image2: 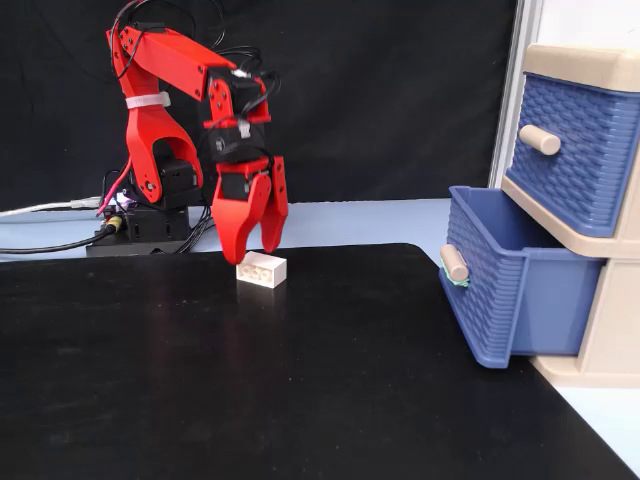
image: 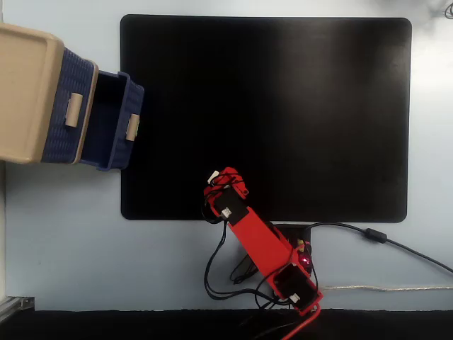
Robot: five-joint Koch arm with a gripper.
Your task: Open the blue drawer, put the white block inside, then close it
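Both fixed views show bare black mat (image2: 300, 380) between white block (image2: 262, 269) and blue drawer (image2: 505, 290).

One fixed view looks straight down, another low across the mat (image2: 300, 380).
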